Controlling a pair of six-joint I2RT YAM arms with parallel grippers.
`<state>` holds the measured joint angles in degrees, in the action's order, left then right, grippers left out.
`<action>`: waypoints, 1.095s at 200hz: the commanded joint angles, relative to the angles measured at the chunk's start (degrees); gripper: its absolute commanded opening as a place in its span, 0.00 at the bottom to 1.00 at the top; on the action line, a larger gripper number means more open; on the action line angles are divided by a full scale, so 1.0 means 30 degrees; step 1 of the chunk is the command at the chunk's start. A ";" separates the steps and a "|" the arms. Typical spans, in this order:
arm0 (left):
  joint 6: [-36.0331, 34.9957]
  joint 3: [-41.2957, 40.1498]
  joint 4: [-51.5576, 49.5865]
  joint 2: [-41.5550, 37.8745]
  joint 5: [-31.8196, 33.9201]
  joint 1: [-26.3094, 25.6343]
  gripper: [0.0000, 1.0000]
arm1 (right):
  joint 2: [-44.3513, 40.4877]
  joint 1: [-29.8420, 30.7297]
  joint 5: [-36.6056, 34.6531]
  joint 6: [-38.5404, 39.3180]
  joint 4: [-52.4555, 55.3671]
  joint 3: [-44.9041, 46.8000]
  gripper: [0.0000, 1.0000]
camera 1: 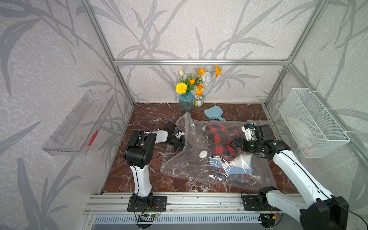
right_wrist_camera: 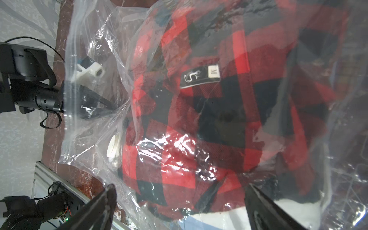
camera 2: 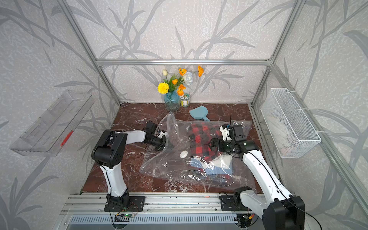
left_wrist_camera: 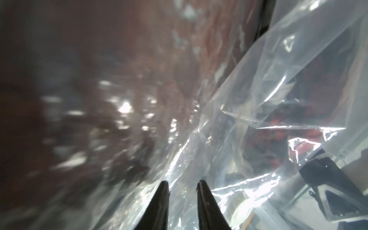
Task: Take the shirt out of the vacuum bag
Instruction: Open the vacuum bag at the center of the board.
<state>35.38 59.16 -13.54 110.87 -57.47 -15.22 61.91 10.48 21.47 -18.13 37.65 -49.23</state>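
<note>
Hovering over the shirt (camera 1: 220, 137) inside the vacuum bag (camera 1: 187, 169) on the desk (camera 1: 151, 119), your right claw (right_wrist_camera: 180, 186) is standing spread wide, while your left claw (left_wrist_camera: 183, 184), barely parted, is meeting the bag's raised left edge, grip unclear.

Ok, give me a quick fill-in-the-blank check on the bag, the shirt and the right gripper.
The shirt in the vacuum bag is checked red and ___.
The bag's round valve cap is ___.
The shirt's size tag reads ___.
The right gripper has its jaws ___.
Missing: black; white; M; open.
</note>
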 commanded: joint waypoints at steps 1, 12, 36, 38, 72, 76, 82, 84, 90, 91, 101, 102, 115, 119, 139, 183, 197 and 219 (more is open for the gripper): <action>0.3658 -0.1098 0.6349 -0.1685 -0.2398 -0.0346 0.30 | -0.0063 -0.0461 -0.0230 0.0471 0.0618 -0.0654 0.99; 0.5536 -0.1732 0.9160 -0.2623 -0.3023 -0.0333 0.32 | -0.0042 -0.0784 -0.0185 0.0557 0.0692 -0.0722 0.99; 0.9567 -0.2339 1.5167 -0.4742 -0.3625 -0.0503 0.36 | 0.0247 -0.1647 0.0080 0.0596 0.0546 -0.0729 0.99; 0.9764 -0.2322 1.5453 -0.4916 -0.3640 -0.0531 0.37 | 0.0287 -0.1728 0.0079 0.0595 0.0524 -0.0706 0.99; 1.0242 -0.2481 1.6286 -0.7239 -0.3624 -0.0871 0.44 | 0.0457 -0.2790 0.0075 0.0164 0.0014 -0.0728 0.99; 0.9915 -0.2566 1.5831 -0.7414 -0.3607 -0.0900 0.45 | 0.0457 -0.2908 0.0100 0.0106 -0.0057 -0.0742 0.99; 0.9394 -0.2727 1.5076 -0.7659 -0.3578 -0.0953 0.46 | 0.0500 -0.3040 0.0159 0.0029 -0.0138 -0.0756 0.99; 0.9171 -0.2814 1.4867 -0.7718 -0.3562 -0.0973 0.46 | 0.0527 -0.3073 0.0186 0.0021 -0.0167 -0.0757 0.99; 0.8265 -0.3005 1.3676 -0.7826 -0.3576 -0.0982 0.47 | 0.0594 -0.3179 0.0195 0.0032 -0.0213 -0.0779 0.99; 0.8110 -0.3041 1.3474 -0.7845 -0.3576 -0.0986 0.47 | 0.0599 -0.3190 0.0210 0.0035 -0.0200 -0.0783 0.99; 0.6773 -0.3393 1.1470 -0.7846 -0.3428 -0.0990 0.47 | 0.0695 -0.3300 0.0195 0.0025 -0.0242 -0.0815 0.99; 0.6602 -0.3441 1.1258 -0.7826 -0.3415 -0.0990 0.47 | 0.0693 -0.3309 0.0195 0.0031 -0.0229 -0.0830 0.99; 0.4771 -0.3679 0.8182 -0.7474 -0.2930 -0.0813 0.46 | 0.0671 -0.3373 0.0181 0.0013 -0.0194 -0.0823 0.99; 0.4573 -0.3868 0.7819 -0.7406 -0.2747 -0.0697 0.46 | 0.0641 -0.3391 0.0182 0.0029 -0.0186 -0.0844 0.99; 0.6237 -0.5766 1.0557 -0.7774 -0.2215 0.0043 0.45 | 0.0465 -0.3405 0.0254 0.0063 -0.0104 -0.0874 0.99; 0.5370 -0.5722 0.8585 -0.9203 -0.1338 0.0446 0.45 | 0.0468 -0.3088 0.2894 0.0290 -0.0398 -0.0888 0.99; 0.4080 -0.5333 0.6317 -0.9365 -0.1072 0.0438 0.39 | 0.0572 -0.2029 0.2531 0.0274 -0.0226 -0.1113 1.00; 0.3162 -0.5434 0.4911 -0.9405 -0.1019 0.0391 0.26 | 0.1034 0.0312 0.2383 -0.0584 -0.1037 -0.1325 1.00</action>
<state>50.24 41.80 8.99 83.88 -61.47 -13.82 63.79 5.54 26.70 -18.20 37.08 -50.76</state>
